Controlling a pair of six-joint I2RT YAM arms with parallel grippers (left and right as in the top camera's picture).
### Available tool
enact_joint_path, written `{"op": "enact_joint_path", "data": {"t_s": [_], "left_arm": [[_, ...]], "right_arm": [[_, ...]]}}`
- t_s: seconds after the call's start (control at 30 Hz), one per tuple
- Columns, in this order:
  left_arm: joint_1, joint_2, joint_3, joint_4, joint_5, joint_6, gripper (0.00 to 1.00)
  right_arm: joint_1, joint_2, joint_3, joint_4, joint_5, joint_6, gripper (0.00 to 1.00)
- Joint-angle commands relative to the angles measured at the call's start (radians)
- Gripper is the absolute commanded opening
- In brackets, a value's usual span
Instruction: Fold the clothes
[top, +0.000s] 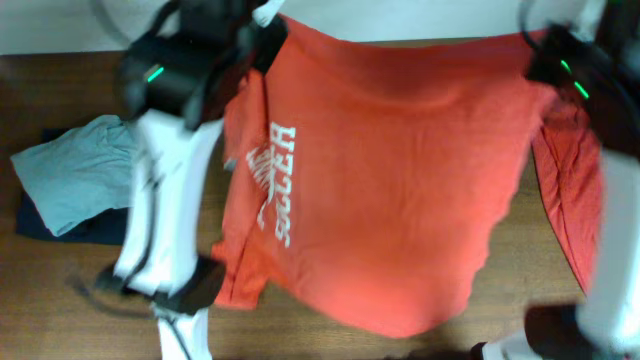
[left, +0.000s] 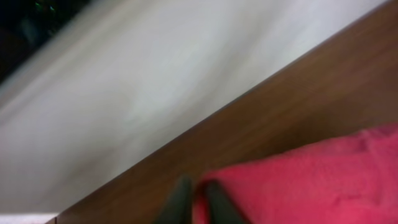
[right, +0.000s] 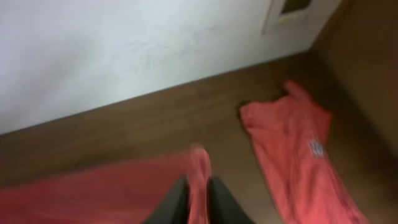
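Note:
An orange-red T-shirt (top: 400, 190) with white lettering hangs spread over the middle of the table, blurred. My left gripper (top: 265, 35) holds its far left corner and my right gripper (top: 540, 55) its far right corner. In the left wrist view the dark fingers (left: 180, 202) are nearly together, with a fold of the red cloth (left: 311, 180) pinched between them. In the right wrist view the gripper (right: 199, 199) is shut on a raised fold of the same shirt (right: 93, 186). A second orange-red shirt (top: 570, 200) lies on the table at the right, also visible as a shirt with lettering (right: 298, 155).
A grey-blue garment (top: 80, 175) lies at the left on a dark folded cloth (top: 50, 225). The wooden table (top: 520, 280) meets a white wall (right: 124, 50) at the back. The left arm's white link (top: 165, 210) stands over the table's left part.

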Motion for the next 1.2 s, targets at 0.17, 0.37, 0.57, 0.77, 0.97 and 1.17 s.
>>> {"op": "enact_joint_path", "data": {"t_s": [0.17, 0.37, 0.57, 0.77, 0.97, 1.17], "left_arm": [[0.114, 0.167, 0.002, 0.029, -0.121, 0.028, 0.87], [0.227, 0.066, 0.002, -0.092, 0.121, -0.015, 0.96], [0.288, 0.065, -0.001, -0.198, 0.314, -0.028, 0.96], [0.289, 0.039, -0.001, -0.224, 0.314, -0.049, 0.89], [0.289, -0.006, -0.001, -0.233, 0.314, -0.049, 0.89], [0.289, -0.010, -0.001, -0.237, 0.315, -0.049, 0.89]], "right_arm": [[-0.058, 0.239, -0.007, 0.044, 0.073, -0.023, 0.79], [-0.068, 0.204, -0.007, -0.100, 0.034, -0.023, 0.86], [-0.081, 0.246, -0.053, -0.192, -0.186, -0.025, 0.64], [-0.086, 0.349, -0.257, -0.148, -0.339, -0.057, 0.13], [-0.086, 0.433, -0.488, 0.034, -0.471, -0.073, 0.04], [-0.086, 0.469, -0.613, 0.243, -0.498, -0.072, 0.04]]}}
